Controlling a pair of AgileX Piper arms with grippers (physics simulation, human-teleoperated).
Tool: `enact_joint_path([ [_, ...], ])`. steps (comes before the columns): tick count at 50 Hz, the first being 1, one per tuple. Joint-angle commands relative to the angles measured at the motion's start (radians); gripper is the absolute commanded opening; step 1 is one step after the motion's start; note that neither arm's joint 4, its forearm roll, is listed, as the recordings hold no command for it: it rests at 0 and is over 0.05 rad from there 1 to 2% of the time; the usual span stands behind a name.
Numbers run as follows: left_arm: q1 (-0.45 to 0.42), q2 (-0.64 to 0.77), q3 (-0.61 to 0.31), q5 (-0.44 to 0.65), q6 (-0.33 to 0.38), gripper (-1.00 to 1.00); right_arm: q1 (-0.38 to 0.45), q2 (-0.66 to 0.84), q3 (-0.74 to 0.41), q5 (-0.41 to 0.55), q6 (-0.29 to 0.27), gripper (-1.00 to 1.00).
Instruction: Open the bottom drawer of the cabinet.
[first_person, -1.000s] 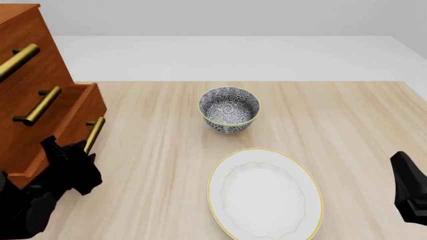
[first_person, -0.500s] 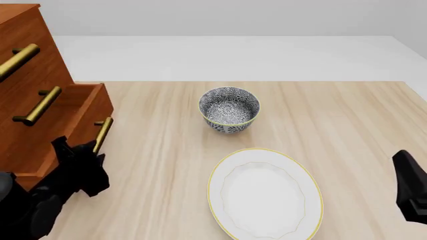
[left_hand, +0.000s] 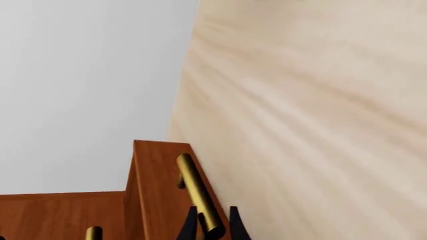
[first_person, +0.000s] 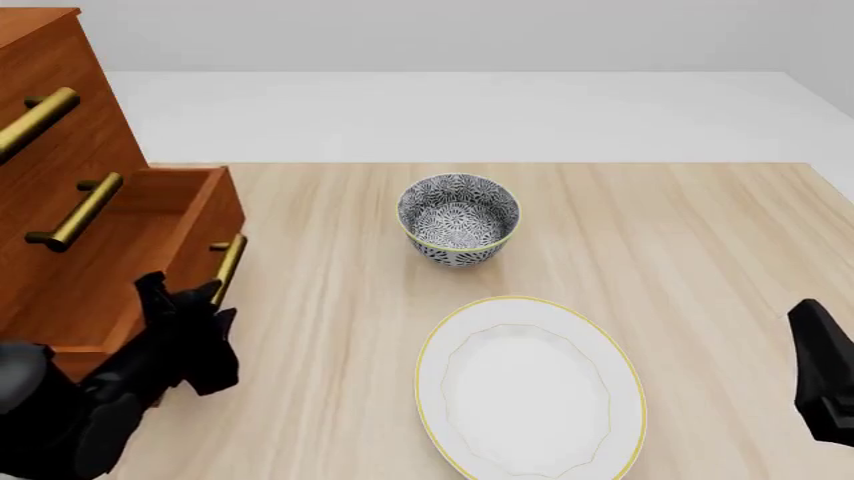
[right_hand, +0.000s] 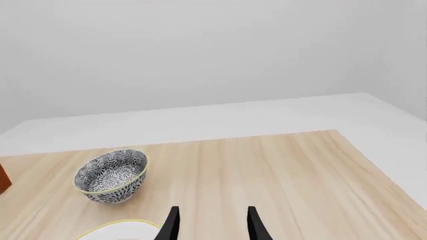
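The reddish-brown cabinet (first_person: 54, 110) stands at the table's left edge. Its bottom drawer (first_person: 200, 225) is pulled partway out over the table, its inside showing. My left gripper (first_person: 203, 300) grips the near end of the drawer's brass bar handle (first_person: 228, 266). In the left wrist view the handle (left_hand: 197, 192) runs between the two black fingertips, with the left gripper (left_hand: 212, 227) shut on it. The two higher drawers sit flush. My right gripper (right_hand: 212, 222) is open and empty, held low at the front right (first_person: 817, 380), far from the cabinet.
A black-and-grey-patterned bowl (first_person: 458, 218) sits mid-table, also showing in the right wrist view (right_hand: 111, 175). A white plate with a yellow rim (first_person: 531, 388) lies in front of it. The wooden table ends at a white floor behind.
The bottom drawer has slid further out to the right, and my left gripper has moved with its handle. The right arm has barely moved.
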Motion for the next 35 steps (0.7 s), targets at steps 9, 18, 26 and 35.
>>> enact_joint_path([
  [9, -0.02, 0.069, -0.106, 0.0, 0.007, -1.0, -0.002, 0.0, 0.005, -0.002, 0.003, 1.0],
  [18, -0.02, 0.075, -0.11, 0.0, 0.009, -1.0, -0.003, 0.0, 0.007, -0.004, 0.002, 1.0],
  [26, -0.007, 0.066, -0.105, 0.0, 0.008, 1.0, -0.003, 0.0, 0.004, -0.003, 0.004, 1.0],
  [35, -0.004, 0.062, -0.102, 0.0, 0.013, 1.0, -0.004, 0.0, 0.007, -0.004, 0.005, 1.0],
])
